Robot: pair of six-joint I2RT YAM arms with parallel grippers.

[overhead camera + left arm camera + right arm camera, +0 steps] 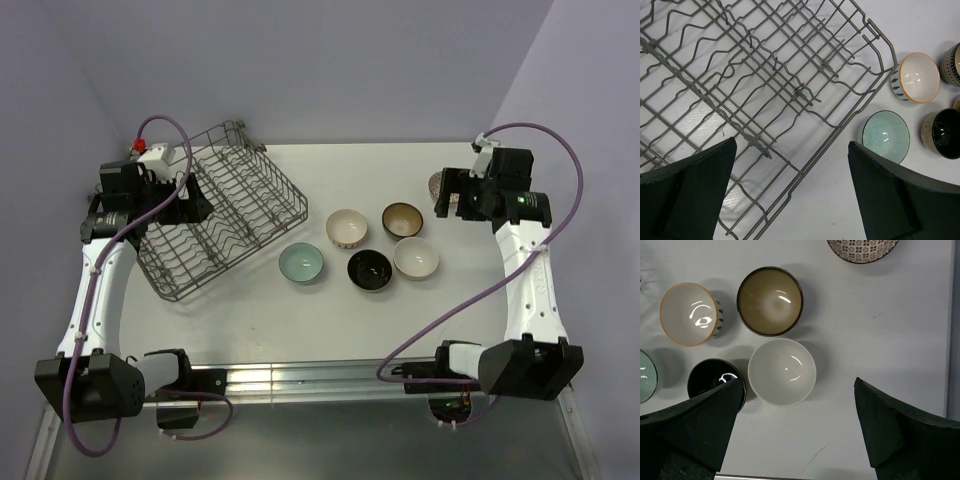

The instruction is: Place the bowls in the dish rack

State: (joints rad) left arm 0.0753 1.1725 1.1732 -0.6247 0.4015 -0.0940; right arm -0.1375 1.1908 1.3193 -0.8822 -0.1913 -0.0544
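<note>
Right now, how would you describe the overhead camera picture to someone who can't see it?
An empty grey wire dish rack sits at the left of a white table, five bowls clustered to its right. The left gripper hovers open over the rack; the right gripper hovers open at the far right, above a sixth, patterned bowl.

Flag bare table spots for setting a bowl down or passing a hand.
Free: the near strip of table in front of the bowls; the far strip behind the cream bowl and brown bowl. Crowded: those two, the teal bowl, black bowl and white bowl cluster tightly beside the dish rack.
</note>
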